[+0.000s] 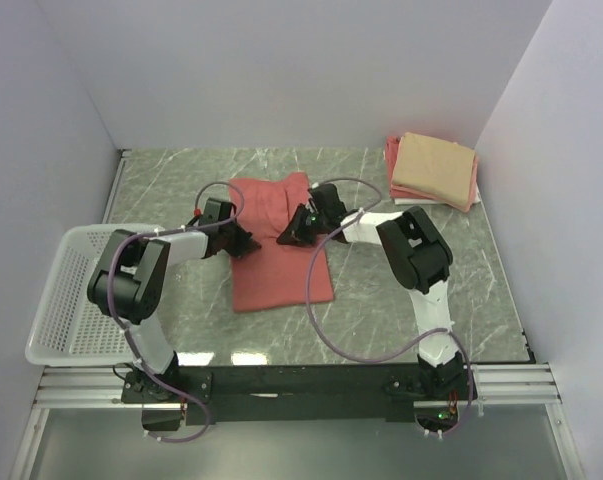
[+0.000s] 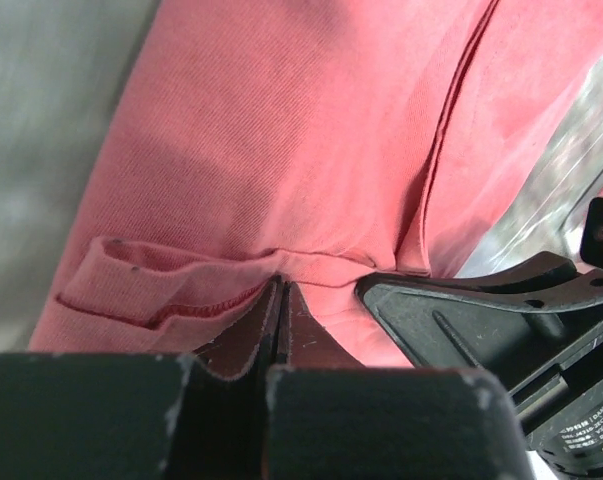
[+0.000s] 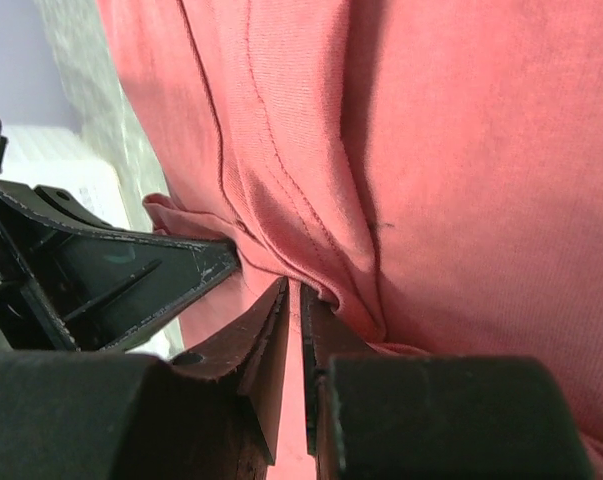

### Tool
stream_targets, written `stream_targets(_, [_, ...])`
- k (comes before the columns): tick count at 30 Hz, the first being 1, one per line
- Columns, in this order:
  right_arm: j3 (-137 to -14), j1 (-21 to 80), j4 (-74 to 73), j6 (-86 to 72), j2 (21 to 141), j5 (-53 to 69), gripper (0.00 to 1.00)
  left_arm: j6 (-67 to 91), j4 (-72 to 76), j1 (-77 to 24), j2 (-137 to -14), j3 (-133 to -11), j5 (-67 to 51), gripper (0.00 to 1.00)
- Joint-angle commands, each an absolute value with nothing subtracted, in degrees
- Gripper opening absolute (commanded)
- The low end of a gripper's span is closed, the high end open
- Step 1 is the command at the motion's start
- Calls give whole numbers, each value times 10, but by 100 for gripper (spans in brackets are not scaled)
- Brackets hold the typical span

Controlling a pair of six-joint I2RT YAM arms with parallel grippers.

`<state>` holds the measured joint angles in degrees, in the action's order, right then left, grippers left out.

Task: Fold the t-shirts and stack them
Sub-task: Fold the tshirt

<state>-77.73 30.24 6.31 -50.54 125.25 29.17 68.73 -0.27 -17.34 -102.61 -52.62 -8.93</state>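
Observation:
The salmon-red t-shirt (image 1: pixel 281 265) lies partly folded in the middle of the table. It fills the left wrist view (image 2: pixel 311 130) and the right wrist view (image 3: pixel 461 150). My left gripper (image 1: pixel 244 241) sits at its left edge, shut on a hemmed fold of the cloth (image 2: pixel 282 285). My right gripper (image 1: pixel 290 236) is close beside it over the shirt's middle, with its jaws nearly together on a bunched fold (image 3: pixel 294 288). A folded tan t-shirt (image 1: pixel 436 168) lies on a folded pink one (image 1: pixel 392 157) at the back right.
A white mesh basket (image 1: pixel 66 300) stands at the left near edge beside the left arm. Light walls close in the table on the left, back and right. The two grippers are only a few centimetres apart.

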Motion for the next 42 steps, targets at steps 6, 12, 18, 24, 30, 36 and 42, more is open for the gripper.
stream_targets(6, [-638, 333, 80, -499, 1146, 259, 17, 688, -33, -207, -930, -420, -54, 1])
stream_targets(12, [-621, 354, 76, -483, 1100, 249, 17, 691, -47, -227, -860, -390, -41, 1])
stream_targets(18, [-675, 352, 14, -440, 1046, 220, 19, 636, -111, -224, -827, -460, -11, 1])
stream_targets(24, [-646, 331, -7, -427, 1007, 207, 20, 628, -156, -222, -804, -467, -2, 1])
stream_targets(30, [-628, 319, -5, -404, 1030, 212, 19, 621, -163, -217, -805, -444, 38, 1])
stream_targets(36, [-612, 295, -2, -403, 1064, 207, 19, 614, -140, -197, -837, -422, 69, 1])
stream_targets(42, [-592, 272, -2, -411, 1088, 219, 19, 609, -123, -193, -874, -411, 64, 1])
